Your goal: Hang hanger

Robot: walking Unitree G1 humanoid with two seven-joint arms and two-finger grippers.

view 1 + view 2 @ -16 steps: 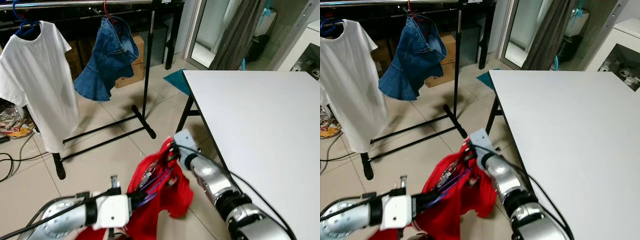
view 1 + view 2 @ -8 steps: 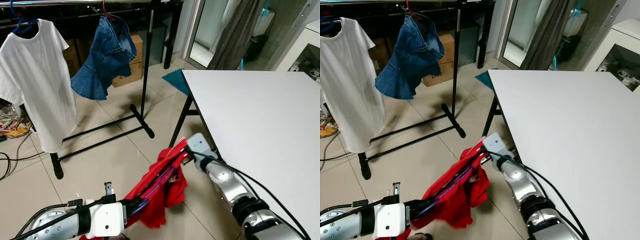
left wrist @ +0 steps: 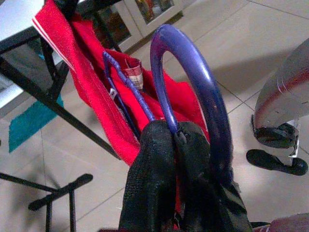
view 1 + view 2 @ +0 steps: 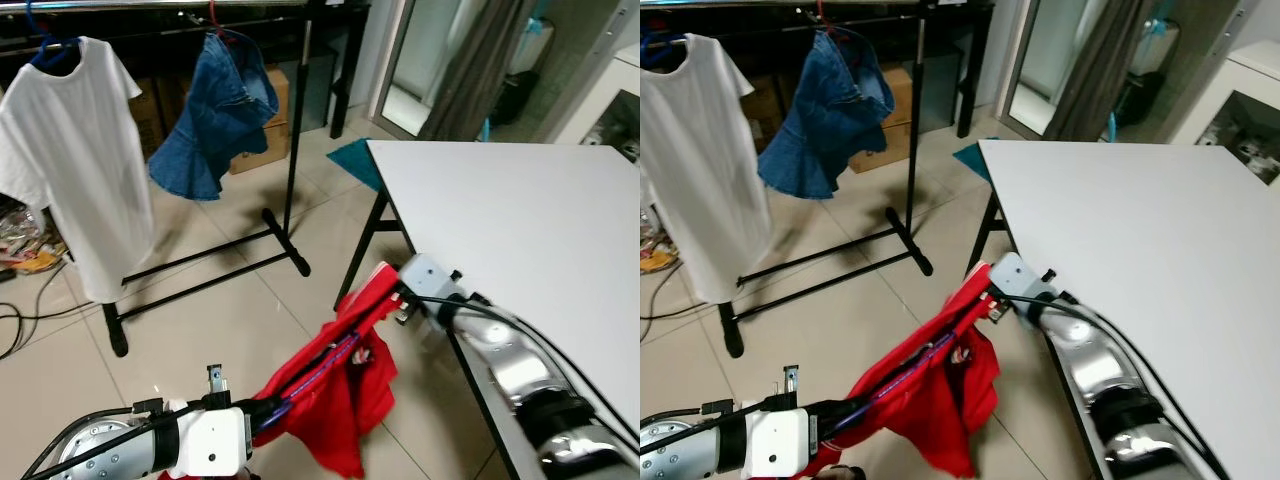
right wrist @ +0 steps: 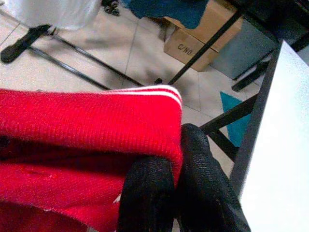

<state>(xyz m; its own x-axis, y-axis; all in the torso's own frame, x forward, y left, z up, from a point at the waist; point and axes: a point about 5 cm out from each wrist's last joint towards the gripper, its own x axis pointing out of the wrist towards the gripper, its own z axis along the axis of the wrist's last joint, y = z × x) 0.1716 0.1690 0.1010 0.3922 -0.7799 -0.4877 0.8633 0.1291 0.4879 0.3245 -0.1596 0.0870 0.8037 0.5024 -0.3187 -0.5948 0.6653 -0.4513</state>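
Left gripper (image 3: 176,145) clenched on purple hanger (image 3: 193,87) at base of hook, low over tiled floor (image 4: 230,310). Red garment (image 4: 340,385) hangs on hanger, stretched between both grippers. Right gripper (image 5: 174,169) pinches garment's striped hem beside left edge of white table (image 4: 520,220). Clothes rack (image 4: 290,130) beyond carries white T-shirt (image 4: 70,150) and denim skirt (image 4: 215,110).

- Bare floor (image 4: 230,320) lies open between the rack's foot bar (image 4: 205,268) and the bench (image 4: 520,230).
- White shirt (image 4: 75,160) and denim skirt (image 4: 222,115) fill the rail's (image 4: 150,6) left stretch.
- The bench's near-left edge and leg (image 4: 368,240) close off the right.
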